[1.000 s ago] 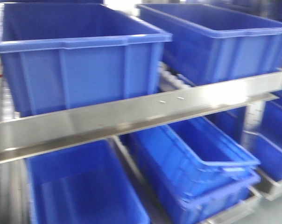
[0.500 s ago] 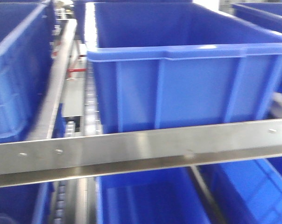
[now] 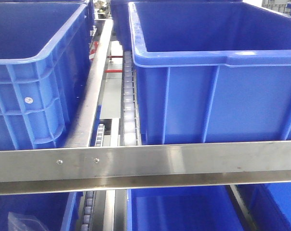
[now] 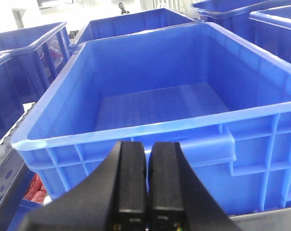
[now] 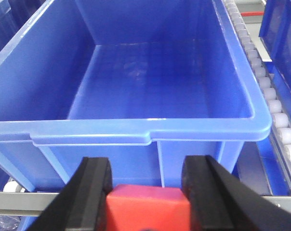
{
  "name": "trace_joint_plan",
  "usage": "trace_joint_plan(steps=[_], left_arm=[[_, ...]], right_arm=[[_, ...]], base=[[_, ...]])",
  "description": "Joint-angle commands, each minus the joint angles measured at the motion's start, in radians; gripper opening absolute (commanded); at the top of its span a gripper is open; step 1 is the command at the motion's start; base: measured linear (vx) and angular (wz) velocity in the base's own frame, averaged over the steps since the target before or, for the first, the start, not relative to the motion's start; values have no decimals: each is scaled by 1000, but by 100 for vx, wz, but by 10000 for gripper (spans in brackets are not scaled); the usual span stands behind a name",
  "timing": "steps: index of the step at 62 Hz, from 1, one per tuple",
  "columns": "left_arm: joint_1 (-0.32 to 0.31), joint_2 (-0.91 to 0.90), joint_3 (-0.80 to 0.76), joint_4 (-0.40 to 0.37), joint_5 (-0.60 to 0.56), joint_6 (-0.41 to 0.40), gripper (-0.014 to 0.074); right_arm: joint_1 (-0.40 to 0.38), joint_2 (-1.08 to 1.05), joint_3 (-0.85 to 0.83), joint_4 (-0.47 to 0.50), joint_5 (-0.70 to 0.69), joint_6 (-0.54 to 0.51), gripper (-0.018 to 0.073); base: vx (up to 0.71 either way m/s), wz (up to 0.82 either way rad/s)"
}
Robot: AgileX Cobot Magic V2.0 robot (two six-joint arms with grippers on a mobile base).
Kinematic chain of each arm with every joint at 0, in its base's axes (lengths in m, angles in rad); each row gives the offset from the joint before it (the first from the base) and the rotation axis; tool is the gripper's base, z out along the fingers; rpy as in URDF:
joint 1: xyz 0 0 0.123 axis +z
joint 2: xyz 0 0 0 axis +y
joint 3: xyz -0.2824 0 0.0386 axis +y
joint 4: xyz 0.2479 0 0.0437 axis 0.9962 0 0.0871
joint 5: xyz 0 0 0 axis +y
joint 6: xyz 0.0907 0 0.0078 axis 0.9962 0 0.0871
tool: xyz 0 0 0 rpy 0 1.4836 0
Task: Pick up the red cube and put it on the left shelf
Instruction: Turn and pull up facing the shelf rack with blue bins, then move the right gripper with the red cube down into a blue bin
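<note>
Only the right wrist view shows the small solid red cube. It is pinched between the two black fingers of the right gripper, low in the picture and in front of the near rim of a deep blue plastic bin. A row of white rollers runs along that bin's right side.

The left wrist view shows the left gripper, its black jaws pressed flat against each other, facing the near wall of a blue plastic crate. More blue crates stand behind and beside it.

The front-facing view shows the most of the rack. A brushed steel rail crosses in front of a left blue tub and a right blue tub. A white roller track runs between them, and a lower blue bin lies beneath the rail.
</note>
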Motion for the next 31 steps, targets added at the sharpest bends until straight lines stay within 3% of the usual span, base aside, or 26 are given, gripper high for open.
trace_joint_plan(steps=[1, 31], left_arm=[[-7, 0, 22, -5, -90, 1, 106], [-7, 0, 22, -5, -90, 1, 106]], right_arm=[[2, 4, -29, -7, -87, -8, 56], [2, 4, -29, -7, -87, -8, 56]], base=[[0, 0], [0, 0]])
